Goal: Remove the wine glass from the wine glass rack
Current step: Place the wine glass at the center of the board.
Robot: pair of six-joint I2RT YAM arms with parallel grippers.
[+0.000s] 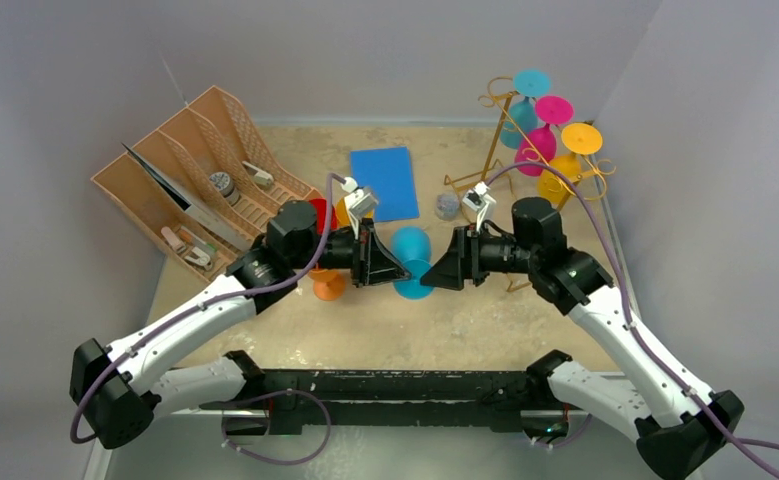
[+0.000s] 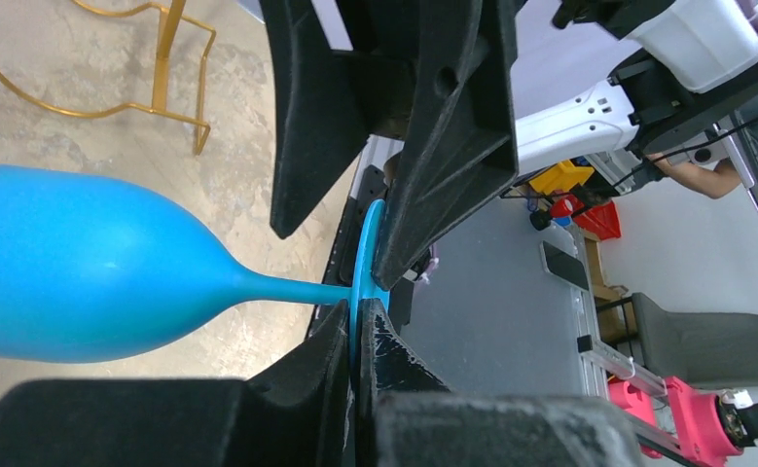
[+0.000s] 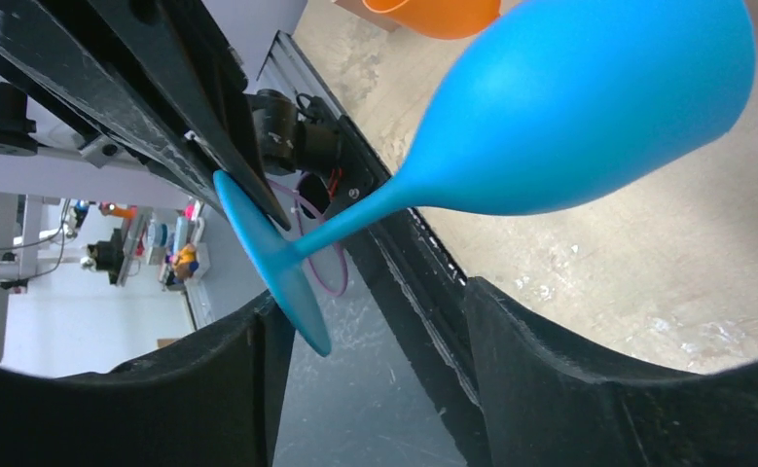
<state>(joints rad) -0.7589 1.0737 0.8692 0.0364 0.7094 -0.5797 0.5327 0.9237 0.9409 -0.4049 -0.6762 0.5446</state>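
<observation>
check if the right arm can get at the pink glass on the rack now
Probably yes: the right fingers are open, gripping nothing, the blue glass being pinched at its foot by the left fingers. The pink glass hangs on the rack just beyond that arm, nothing visibly between.

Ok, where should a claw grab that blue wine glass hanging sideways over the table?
Probably the flat foot, pinched across its faces from the rim side, as the left claw does. The blue wine glass lies sideways, and its bowl looks too round and wide to pinch.
</observation>
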